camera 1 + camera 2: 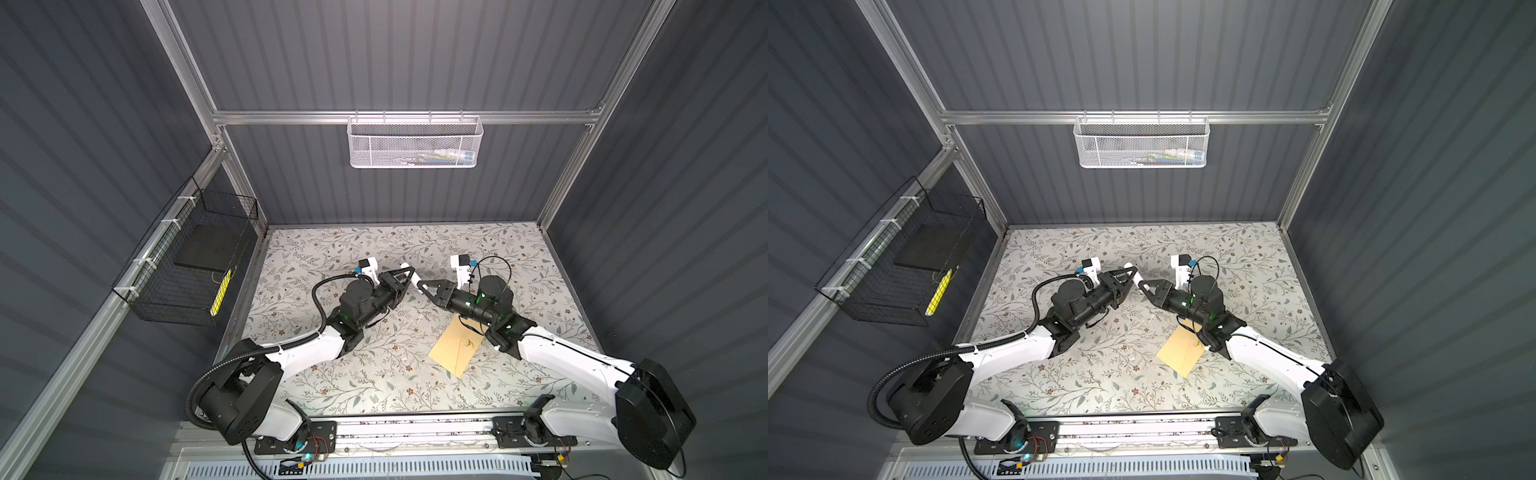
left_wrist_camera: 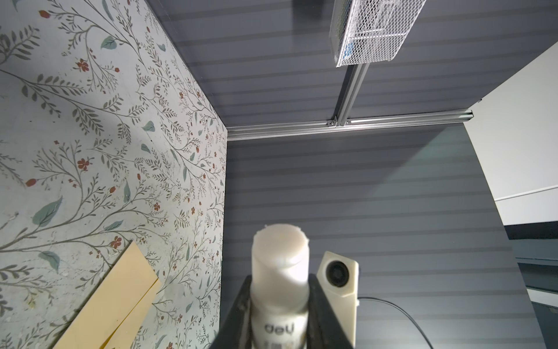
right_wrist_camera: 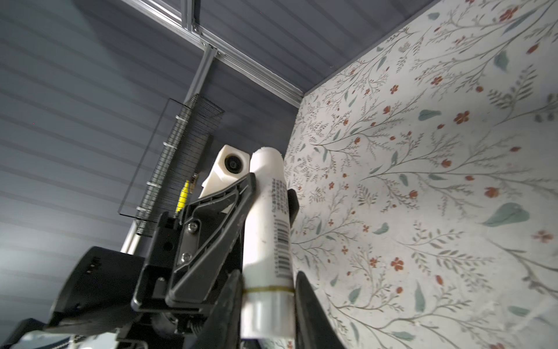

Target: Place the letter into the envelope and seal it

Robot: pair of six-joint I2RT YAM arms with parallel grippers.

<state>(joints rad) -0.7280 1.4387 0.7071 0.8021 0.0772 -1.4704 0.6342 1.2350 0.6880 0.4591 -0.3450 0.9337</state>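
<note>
A white glue stick (image 2: 280, 272) is held above the middle of the table between both arms. My left gripper (image 2: 279, 305) is shut on its labelled body, and the bare uncapped tip points away from the wrist. My right gripper (image 3: 268, 311) is shut on the stick's (image 3: 268, 217) other end, below a gold ring. In both top views the left gripper (image 1: 409, 275) and right gripper (image 1: 421, 287) meet tip to tip at the stick (image 1: 404, 267). The tan envelope (image 1: 455, 347) (image 1: 1181, 351) (image 2: 114, 302) lies flat on the floral table, partly under the right arm. The letter is out of view.
A white mesh basket (image 1: 413, 143) hangs on the back wall. A black wire basket (image 1: 191, 266) with a yellow item (image 1: 220, 291) hangs on the left wall. Grey walls close the table on three sides.
</note>
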